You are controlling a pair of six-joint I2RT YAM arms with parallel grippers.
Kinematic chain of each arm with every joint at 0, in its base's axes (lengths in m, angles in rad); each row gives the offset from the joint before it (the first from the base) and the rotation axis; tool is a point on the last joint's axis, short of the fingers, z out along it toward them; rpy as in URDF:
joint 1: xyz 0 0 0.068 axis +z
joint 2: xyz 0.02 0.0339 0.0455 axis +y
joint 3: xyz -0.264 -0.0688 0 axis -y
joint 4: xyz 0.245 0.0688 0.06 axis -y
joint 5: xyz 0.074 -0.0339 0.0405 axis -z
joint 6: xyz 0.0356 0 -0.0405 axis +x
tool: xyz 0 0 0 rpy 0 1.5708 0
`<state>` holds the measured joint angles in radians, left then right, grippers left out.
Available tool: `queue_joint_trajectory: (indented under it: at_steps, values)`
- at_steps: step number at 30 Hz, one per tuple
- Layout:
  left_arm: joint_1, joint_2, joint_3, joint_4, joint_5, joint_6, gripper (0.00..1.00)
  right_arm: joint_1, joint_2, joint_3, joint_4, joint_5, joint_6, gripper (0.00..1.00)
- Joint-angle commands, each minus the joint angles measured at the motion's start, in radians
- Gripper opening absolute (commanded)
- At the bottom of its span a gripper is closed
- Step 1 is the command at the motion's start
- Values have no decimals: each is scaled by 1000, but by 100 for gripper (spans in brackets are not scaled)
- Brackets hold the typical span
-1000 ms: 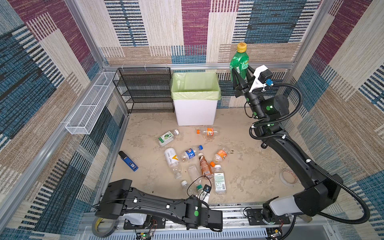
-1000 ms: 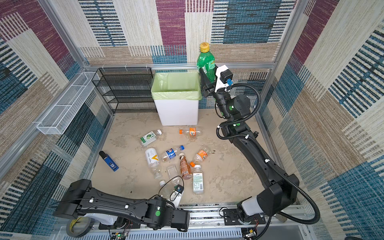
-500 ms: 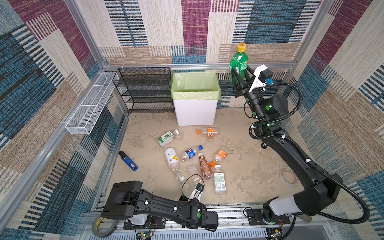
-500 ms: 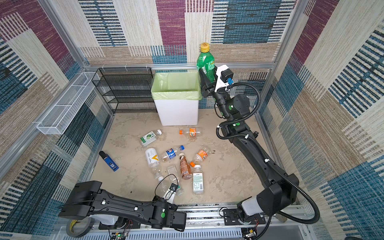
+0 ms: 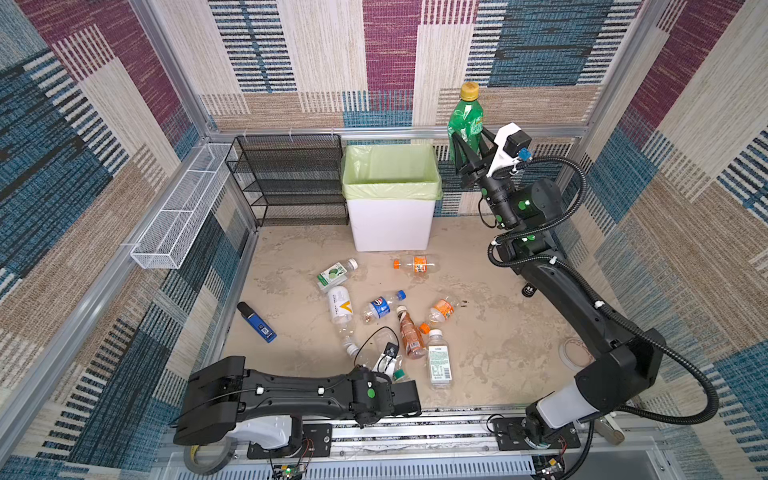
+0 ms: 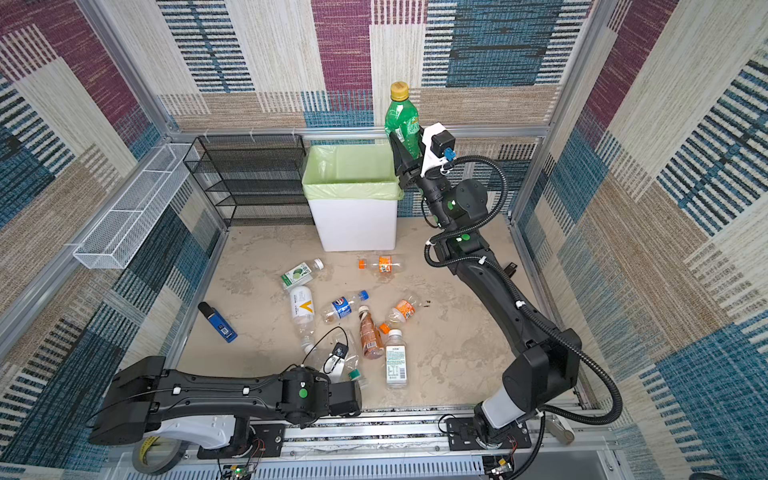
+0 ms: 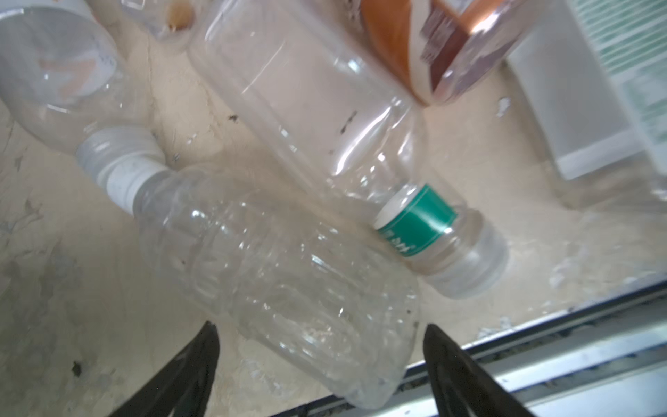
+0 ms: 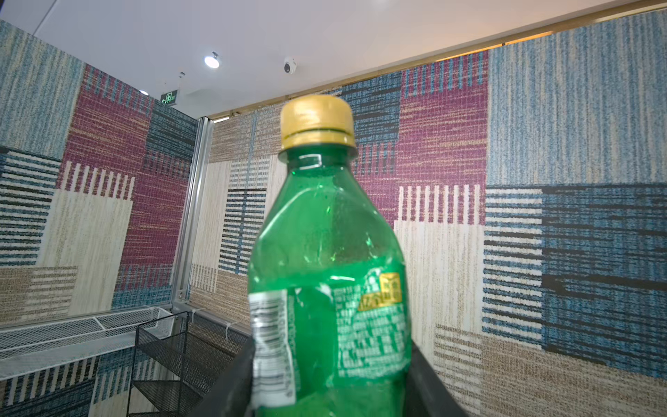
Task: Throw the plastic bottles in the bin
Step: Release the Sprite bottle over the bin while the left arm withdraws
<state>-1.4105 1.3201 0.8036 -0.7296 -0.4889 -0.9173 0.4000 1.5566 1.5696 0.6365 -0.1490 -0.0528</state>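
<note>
Since a second ago the left arm has shifted slightly over the nearest bottles and the left gripper [image 7: 321, 326] has spread wider. The right arm has moved a little left, towards the bin.

We see the left jaws standing apart at six o'clock of the beige mottled floor [image 5: 498, 332]. One tip sits on each side of the base of a crumpled clear plastic bottle [image 7: 281, 274], and neither is pressing it. A smooth clear plastic bottle with a teal neck band [image 7: 299, 101] lies against its side.

The right gripper [image 5: 468, 141] is clamped across the lower body of a green plastic bottle with a yellow cap [image 5: 466, 112]. It holds that bottle upright, cap up, high in the air. The tall white square bin with a light green liner [image 5: 390, 224] stands at twelve o'clock of the floor, and the green bottle hangs at about two o'clock of its mouth. We judge it near the rim rather than over the opening.

We take all these bottles for empties: very light, thin-walled and glossy, so they are apt to roll or squirt out of a pinch. The crumpled one will give under pressure, so we would close across its ribbed mid-body, where the creases offer purchase, and not on the tapering neck. The green one already shows dents, and a firm hold low on its labelled waist suits it.
</note>
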Motion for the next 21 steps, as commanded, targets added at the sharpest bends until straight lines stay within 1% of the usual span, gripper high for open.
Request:
queue_joint_trajectory:
  at_steps: [1,4,7,9,12,15,16,17,18,19,20,21]
  values:
    - [43,-63,44,45,39,138,91,0,26,3,163,-23,35,45]
    - [101,-171,70,39,32,185,93,0,77,27,213,-35,51,45]
    - [160,-290,70,46,25,212,95,0,179,158,181,-40,73,45]
    - [191,-360,63,40,12,213,96,0,285,284,102,-45,93,45]
    - [225,-437,61,21,-8,212,96,0,516,611,-149,-29,91,49]
    - [252,-492,60,7,-22,210,96,-6,795,1055,-407,25,85,58]
    - [258,-507,58,4,-26,210,96,-18,888,1218,-473,28,101,63]
    - [265,-518,55,2,-29,210,96,-33,932,1300,-509,24,136,70]
    - [269,-528,52,-1,-30,210,96,-48,946,1330,-529,22,164,77]
    - [276,-536,50,-5,-33,210,96,-58,943,1327,-543,19,178,80]
    - [281,-542,49,-8,-35,210,96,-63,938,1328,-558,15,176,82]
    - [284,-546,47,-7,-34,213,96,-64,931,1335,-575,3,161,86]
